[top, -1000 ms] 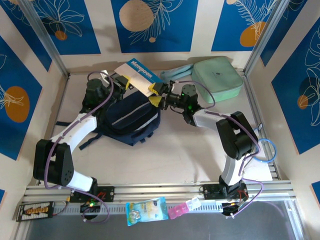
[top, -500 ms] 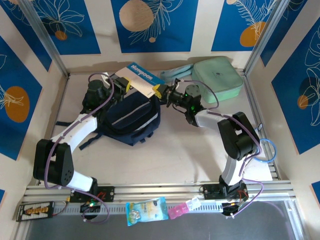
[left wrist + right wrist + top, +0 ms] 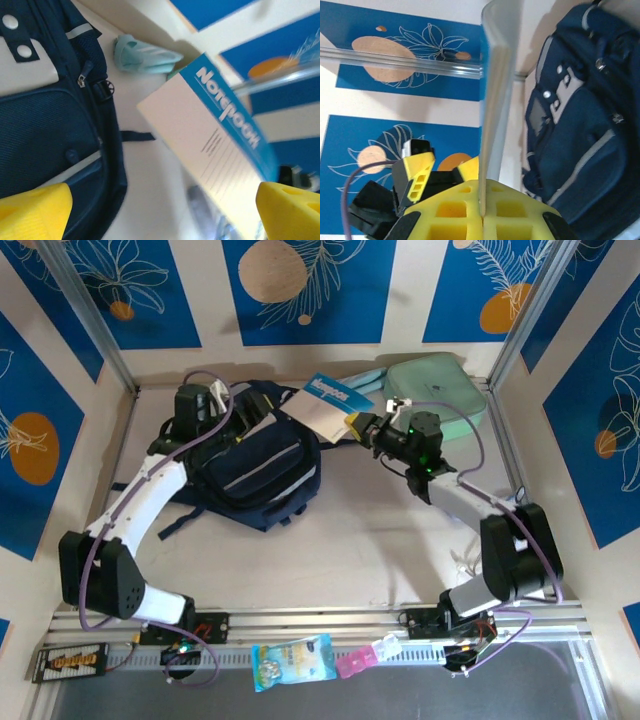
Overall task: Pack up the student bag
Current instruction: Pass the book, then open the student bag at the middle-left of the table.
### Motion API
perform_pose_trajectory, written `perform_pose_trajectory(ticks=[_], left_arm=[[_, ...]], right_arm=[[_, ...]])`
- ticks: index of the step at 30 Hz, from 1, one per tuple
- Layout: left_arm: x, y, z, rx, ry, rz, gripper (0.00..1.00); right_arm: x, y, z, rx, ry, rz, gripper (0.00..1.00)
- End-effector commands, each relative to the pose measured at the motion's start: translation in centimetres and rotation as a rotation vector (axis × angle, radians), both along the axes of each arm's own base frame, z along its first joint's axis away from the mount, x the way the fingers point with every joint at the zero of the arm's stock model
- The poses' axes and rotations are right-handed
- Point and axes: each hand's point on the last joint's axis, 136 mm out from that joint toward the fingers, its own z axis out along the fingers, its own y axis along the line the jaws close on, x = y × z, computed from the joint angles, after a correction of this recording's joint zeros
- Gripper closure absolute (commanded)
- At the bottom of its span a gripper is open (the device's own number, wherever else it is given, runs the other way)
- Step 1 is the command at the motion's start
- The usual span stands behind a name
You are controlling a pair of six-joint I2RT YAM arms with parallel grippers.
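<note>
One notebook (image 3: 328, 403) is hanging pinched in the closed right fingers (image 3: 465, 207); the left fingers (image 3: 30, 212) are gaping empty just above the student bag (image 3: 262, 475) on the counter (image 3: 350, 540). Next, probably: sliding the notebook inside.

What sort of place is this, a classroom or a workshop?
Probably a robot test booth: a left arm and right arm bolted to a metal rail, blue patterned panels walling in a table, with a navy backpack and notebook as props.

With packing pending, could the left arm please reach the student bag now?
Probably yes: the open left gripper hovers at the student bag's edge, nothing between; the right gripper holds the notebook aside.
</note>
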Motion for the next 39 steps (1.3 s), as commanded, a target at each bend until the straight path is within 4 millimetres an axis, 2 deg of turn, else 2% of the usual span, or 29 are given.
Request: perform_pose_trajectory(ticks=[1,7,13,17,22,28,31,37,39], left_arm=[[-2.7,-0.3,-4.3,0.317,0.037,-0.206,0.01],[-4.6,-1.2,-9.0,0.57,0.088,-0.434,0.0],[-6.1,-1.2,-13.2,0.917,0.125,-0.633,0.0],[-6.4,-1.1,-14.9,1.054,0.151,-0.725,0.11],[-5.7,-0.6,-16.4,1.121,0.26,-0.747,0.32],[-4.9,-1.2,-17.2,1.122,0.258,-0.762,0.37],[-4.4,-0.8,-17.9,1.163,0.276,-0.749,0.39],[-2.5,-0.3,-17.7,1.215,0.267,-0.663,0.54],[-2.2,-0.4,-17.4,1.207,0.261,-0.648,0.63]], right_arm=[[-1.0,-2.3,-1.4,-0.164,-0.025,-0.042,1.0],[-2.0,-5.4,-1.8,-0.219,-0.005,-0.103,1.0],[-2.4,-6.9,-2.2,-0.225,0.028,-0.135,1.0],[-2.5,-7.2,-2.5,-0.221,0.046,-0.14,1.0],[-2.4,-7.0,-2.5,-0.204,0.038,-0.137,1.0],[-2.5,-7.1,-2.8,-0.198,0.049,-0.138,1.0],[-2.4,-7.1,-2.8,-0.197,0.051,-0.137,1.0],[-2.4,-7.0,-2.9,-0.196,0.055,-0.136,1.0],[-2.4,-7.1,-3.0,-0.193,0.059,-0.138,1.0]])
